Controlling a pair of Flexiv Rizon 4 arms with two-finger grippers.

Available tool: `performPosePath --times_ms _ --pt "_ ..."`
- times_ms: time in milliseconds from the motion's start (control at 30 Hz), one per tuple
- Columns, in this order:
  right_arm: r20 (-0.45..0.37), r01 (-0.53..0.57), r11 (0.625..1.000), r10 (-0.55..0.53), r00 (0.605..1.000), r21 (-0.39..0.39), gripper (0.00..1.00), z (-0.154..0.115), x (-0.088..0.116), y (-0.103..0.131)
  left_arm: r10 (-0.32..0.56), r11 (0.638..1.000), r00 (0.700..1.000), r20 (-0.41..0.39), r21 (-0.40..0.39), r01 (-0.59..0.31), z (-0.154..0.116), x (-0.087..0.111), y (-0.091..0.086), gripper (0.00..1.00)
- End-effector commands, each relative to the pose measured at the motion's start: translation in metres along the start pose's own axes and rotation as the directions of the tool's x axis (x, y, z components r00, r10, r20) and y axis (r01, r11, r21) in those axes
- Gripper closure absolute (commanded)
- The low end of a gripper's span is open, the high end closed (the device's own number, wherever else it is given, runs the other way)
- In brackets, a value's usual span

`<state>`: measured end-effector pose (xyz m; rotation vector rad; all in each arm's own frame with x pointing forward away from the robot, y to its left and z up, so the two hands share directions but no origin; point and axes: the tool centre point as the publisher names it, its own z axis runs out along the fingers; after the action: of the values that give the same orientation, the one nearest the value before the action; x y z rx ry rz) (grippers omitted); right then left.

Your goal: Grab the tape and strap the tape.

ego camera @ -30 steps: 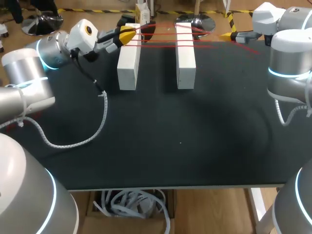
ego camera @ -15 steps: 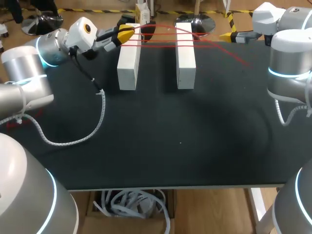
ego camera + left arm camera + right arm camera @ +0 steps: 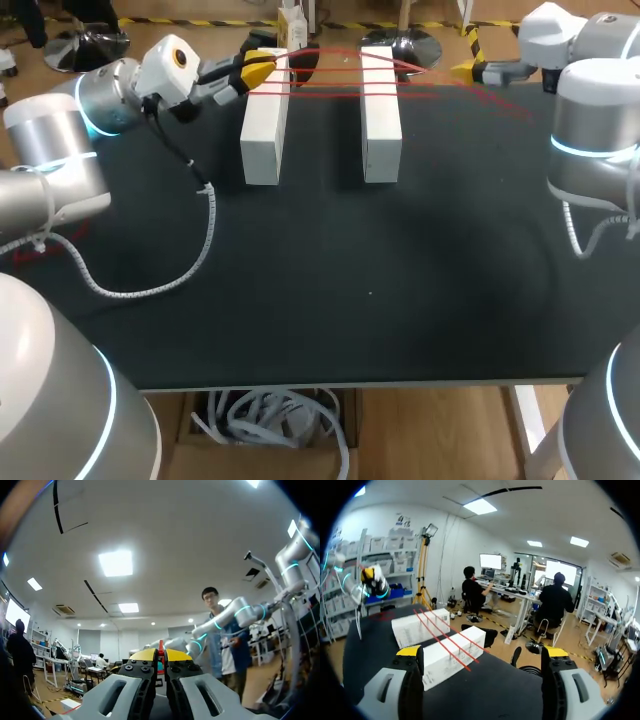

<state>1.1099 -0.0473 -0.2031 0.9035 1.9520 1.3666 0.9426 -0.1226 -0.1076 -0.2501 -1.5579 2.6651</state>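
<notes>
The tape [image 3: 320,84] is pinched tight in the left gripper [image 3: 262,72] and strung along the table's [image 3: 370,290] far edge toward the wide-open, empty right gripper [image 3: 467,72].

The left arm [image 3: 60,160] and right arm [image 3: 590,130] consist of silver-grey cylindrical links with white joint caps and a glowing light-blue ring at each joint. The left arm carries a white wrist module [image 3: 172,68] with an orange circular mark, from which runs a black cable [image 3: 190,270] that passes into white spiral wrap. The left gripper [image 3: 160,655] and right gripper [image 3: 483,652] have light-grey fingers, black screw-fastened inner blocks and yellow tips.
</notes>
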Motion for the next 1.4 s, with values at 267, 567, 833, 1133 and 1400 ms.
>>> performPosePath --times_ms 267,567,833,1133,1400 --pt "0.242 -0.538 0.700 0.689 0.683 -0.470 0.00 -0.098 0.033 -0.018 -0.001 1.000 1.000 -0.002 0.001 0.001 0.000 -0.001 0.001 1.00" --pt "0.214 -0.579 0.406 0.903 0.371 -0.707 0.00 -0.130 0.037 -0.016 -0.001 1.000 1.000 -0.002 0.001 0.001 0.000 -0.001 0.001 1.00" --pt "0.133 -0.552 0.197 0.979 0.155 -0.810 0.00 -0.143 0.054 -0.014 -0.001 1.000 1.000 -0.002 0.001 0.001 0.000 -0.001 0.001 1.00" --pt "0.114 -0.505 0.061 0.991 -0.074 -0.861 0.00 -0.152 0.087 -0.013 -0.001 1.000 1.000 -0.002 0.001 0.001 0.000 -0.001 0.001 1.00" --pt "0.003 -0.505 -0.126 0.969 -0.247 -0.854 0.00 -0.154 0.118 -0.013 -0.001 1.000 1.000 -0.002 0.001 0.001 0.000 -0.001 0.001 1.00"
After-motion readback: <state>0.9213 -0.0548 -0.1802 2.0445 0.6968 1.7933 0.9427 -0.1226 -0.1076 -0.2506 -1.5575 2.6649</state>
